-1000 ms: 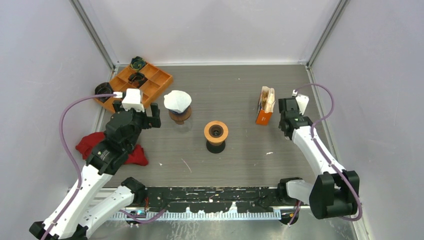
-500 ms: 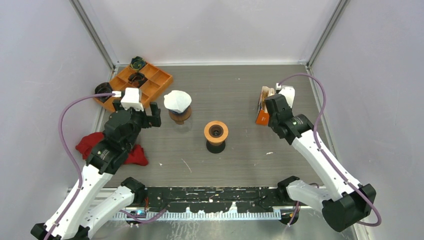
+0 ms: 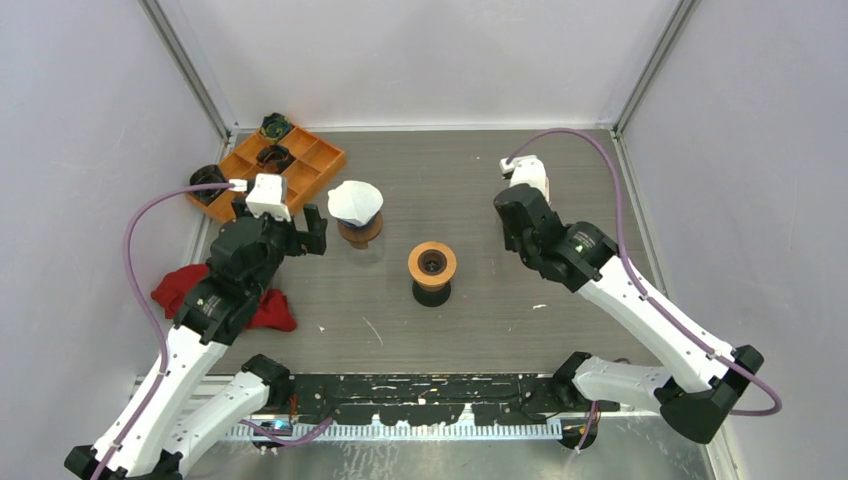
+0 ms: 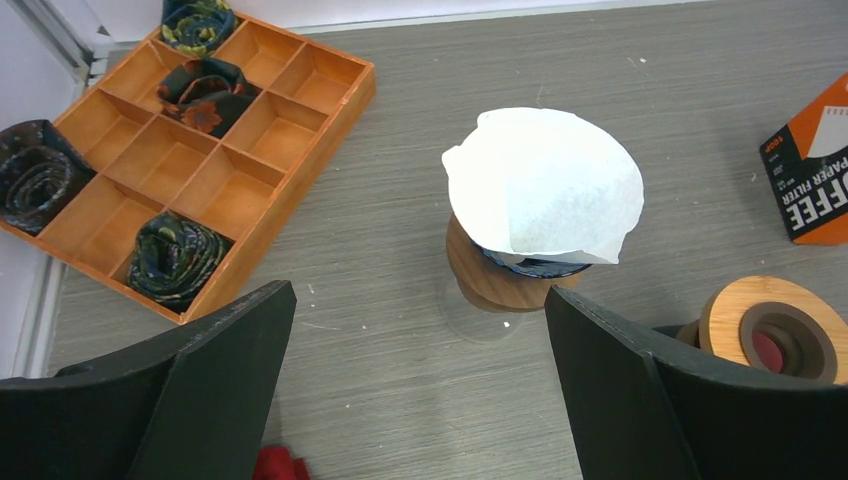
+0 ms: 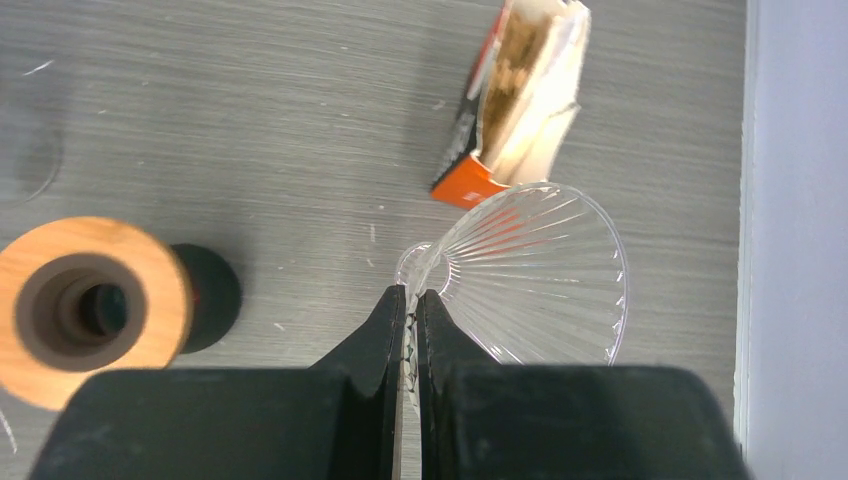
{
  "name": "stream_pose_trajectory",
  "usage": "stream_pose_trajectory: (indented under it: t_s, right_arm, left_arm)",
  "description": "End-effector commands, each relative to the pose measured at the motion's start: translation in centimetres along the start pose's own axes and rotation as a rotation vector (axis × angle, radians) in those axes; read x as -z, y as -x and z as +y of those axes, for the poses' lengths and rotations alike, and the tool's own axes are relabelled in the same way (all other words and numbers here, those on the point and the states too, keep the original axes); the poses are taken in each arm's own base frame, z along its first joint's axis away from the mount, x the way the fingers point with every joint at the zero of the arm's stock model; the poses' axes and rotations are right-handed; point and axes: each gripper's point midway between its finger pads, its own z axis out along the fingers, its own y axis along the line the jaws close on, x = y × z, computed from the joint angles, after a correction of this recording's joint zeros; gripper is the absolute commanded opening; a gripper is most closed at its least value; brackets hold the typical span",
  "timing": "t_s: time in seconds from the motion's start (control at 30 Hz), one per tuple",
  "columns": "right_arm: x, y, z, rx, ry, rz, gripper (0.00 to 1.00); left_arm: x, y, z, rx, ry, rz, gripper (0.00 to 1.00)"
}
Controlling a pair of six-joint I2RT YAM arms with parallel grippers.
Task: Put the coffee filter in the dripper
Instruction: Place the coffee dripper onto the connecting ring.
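I am pinching the clear ribbed glass dripper (image 5: 540, 270) by a thin lip with the right gripper (image 5: 411, 296), jaws almost closed, at centre-right of the wrist view. I am judging that so small a hold risks it twisting or slipping free. The left gripper (image 4: 420, 300) is hanging wide open and empty, below the white paper coffee filter (image 4: 545, 180) perched on a wood-collared holder (image 4: 490, 280) at frame centre.

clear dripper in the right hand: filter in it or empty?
Empty. In the right wrist view the clear dripper, pinched by the right hand, shows only bare ribbed glass, no paper inside.
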Motion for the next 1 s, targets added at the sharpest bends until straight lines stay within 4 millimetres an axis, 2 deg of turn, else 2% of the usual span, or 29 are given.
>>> stream_pose_trajectory:
  t_s: [0.0,0.3,0.6,0.73,0.97]
  right_arm:
    - [1.8,3.6,2.0,0.056,0.034,-0.106,0.01]
    - [3.7,4.5,8.7,0.252,0.183,-0.157,0.01]
    - [6.5,3.2,14.8,0.385,0.374,-0.196,0.01]
    - [7.0,2.6,16.5,0.445,0.433,-0.204,0.01]
    - [6.1,1.6,18.4,0.526,0.467,-0.194,0.01]
  left_arm:
    - [0.2,2.3,-1.2,0.042,-0.078,-0.056,0.99]
    - [0.1,2.1,-1.8,0.044,-0.121,-0.047,0.99]
    - [-0.5,1.3,-2.3,0.032,-0.146,-0.022,0.99]
    - [-0.7,1.2,-2.1,0.020,-0.133,-0.031,0.99]
    - [-1.1,0.7,-1.8,0.005,-0.117,-0.021,0.99]
